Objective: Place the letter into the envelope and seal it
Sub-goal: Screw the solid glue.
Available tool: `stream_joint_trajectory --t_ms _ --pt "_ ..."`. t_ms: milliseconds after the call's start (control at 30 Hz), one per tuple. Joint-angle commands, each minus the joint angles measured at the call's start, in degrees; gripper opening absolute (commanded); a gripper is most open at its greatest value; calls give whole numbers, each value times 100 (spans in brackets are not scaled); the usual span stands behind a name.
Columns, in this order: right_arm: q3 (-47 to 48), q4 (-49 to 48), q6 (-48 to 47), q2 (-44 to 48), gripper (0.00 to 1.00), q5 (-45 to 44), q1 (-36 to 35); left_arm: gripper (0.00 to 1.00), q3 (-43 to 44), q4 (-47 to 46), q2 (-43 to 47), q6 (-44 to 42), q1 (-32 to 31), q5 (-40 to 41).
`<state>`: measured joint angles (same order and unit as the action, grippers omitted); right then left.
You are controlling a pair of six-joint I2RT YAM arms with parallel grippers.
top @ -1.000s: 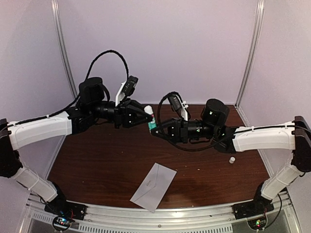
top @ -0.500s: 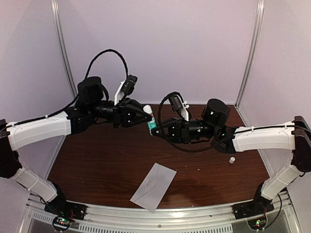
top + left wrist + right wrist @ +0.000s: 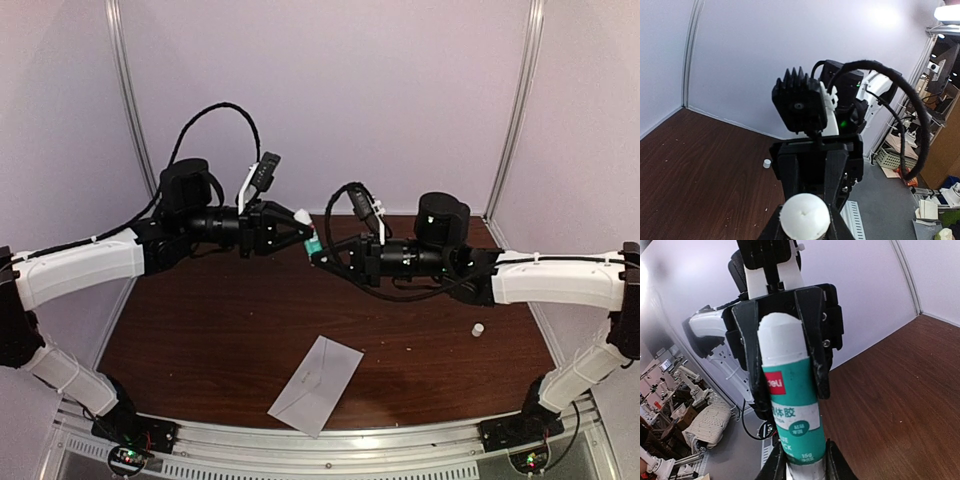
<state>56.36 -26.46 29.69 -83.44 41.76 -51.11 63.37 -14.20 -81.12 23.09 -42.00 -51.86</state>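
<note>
The envelope (image 3: 316, 384), pale grey with its flap seam showing, lies flat near the table's front edge. The letter is out of view. Above the back of the table, a teal-and-white glue stick (image 3: 311, 243) hangs in the air between both grippers. My left gripper (image 3: 302, 230) is shut on its upper teal body. My right gripper (image 3: 321, 254) is shut on the lower teal body (image 3: 790, 405). In the right wrist view the left gripper's fingers (image 3: 812, 330) clamp the teal body just below the white top from the far side.
A small white cap (image 3: 478, 328) stands on the brown table (image 3: 200, 340) to the right, also seen in the left wrist view as a white cap (image 3: 767, 163). White walls with metal corner posts (image 3: 128, 110) enclose the back and sides.
Both grippers and the glue stick have shifted a little toward the back. The right arm has straightened and its jaws have closed tighter on the stick. The envelope has not moved.
</note>
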Motion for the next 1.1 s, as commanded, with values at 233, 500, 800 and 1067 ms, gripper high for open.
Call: stream_joint_trajectory --t_ms 233,500,800,1067 --pt "2082 3269 -771 -614 0 -4346 -604 9 -124 117 80 -171 -53 1296" --pt "3808 4707 -818 -1771 0 -6465 -1033 9 -215 174 -3 161 -54 1873" --pt "4039 4576 -586 -2002 1 -6453 -1111 8 -255 260 -122 408 -54 2171" --pt "2685 3257 -850 -1055 51 -5397 -1088 6 -343 287 134 532 166 2578"
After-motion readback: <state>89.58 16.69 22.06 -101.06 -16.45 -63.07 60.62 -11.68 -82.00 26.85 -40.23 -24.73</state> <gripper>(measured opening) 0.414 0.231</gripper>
